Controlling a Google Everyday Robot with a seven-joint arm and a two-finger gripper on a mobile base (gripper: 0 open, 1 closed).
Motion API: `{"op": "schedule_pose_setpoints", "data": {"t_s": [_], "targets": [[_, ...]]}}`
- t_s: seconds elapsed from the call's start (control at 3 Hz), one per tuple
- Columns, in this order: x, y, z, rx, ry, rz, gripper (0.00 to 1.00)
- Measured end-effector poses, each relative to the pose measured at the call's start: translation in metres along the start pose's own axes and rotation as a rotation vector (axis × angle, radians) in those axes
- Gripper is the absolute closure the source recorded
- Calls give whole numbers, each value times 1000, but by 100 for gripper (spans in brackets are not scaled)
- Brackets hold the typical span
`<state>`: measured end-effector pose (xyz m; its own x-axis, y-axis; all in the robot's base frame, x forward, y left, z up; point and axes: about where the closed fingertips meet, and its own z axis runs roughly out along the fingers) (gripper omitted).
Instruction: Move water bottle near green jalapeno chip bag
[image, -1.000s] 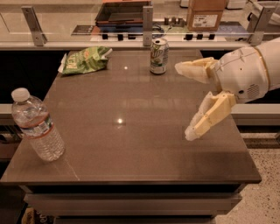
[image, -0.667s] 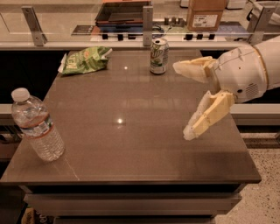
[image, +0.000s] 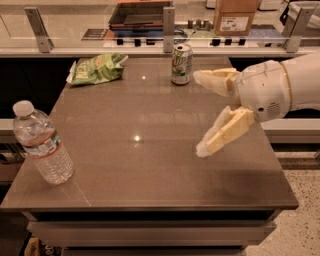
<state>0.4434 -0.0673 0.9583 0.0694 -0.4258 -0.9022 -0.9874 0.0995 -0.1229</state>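
The water bottle (image: 42, 144), clear ribbed plastic with a white cap and a thin white-and-red band, stands upright at the table's near left corner. The green jalapeno chip bag (image: 97, 68) lies crumpled at the far left of the table. My gripper (image: 199, 113) hovers over the right half of the table, far from both. It is open and empty, with one cream finger (image: 216, 80) high and the other (image: 223, 132) low, tips pointing left.
A green-white soda can (image: 181, 63) stands at the far middle of the brown table (image: 150, 165), just left of the upper finger. Behind runs a counter with metal rail posts (image: 169, 22) and a cardboard box (image: 235, 16).
My gripper has shifted slightly to the left over the table, still open. The bottle, bag and can have not moved.
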Motion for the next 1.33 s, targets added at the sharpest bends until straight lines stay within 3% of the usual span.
{"op": "schedule_pose_setpoints", "data": {"t_s": [0.33, 0.67, 1.33], "targets": [[-5, -5, 24, 26, -66, -15, 0], [-11, -2, 54, 11, -128, -42, 0], [-12, 22, 116, -80, -211, -45, 0]]}}
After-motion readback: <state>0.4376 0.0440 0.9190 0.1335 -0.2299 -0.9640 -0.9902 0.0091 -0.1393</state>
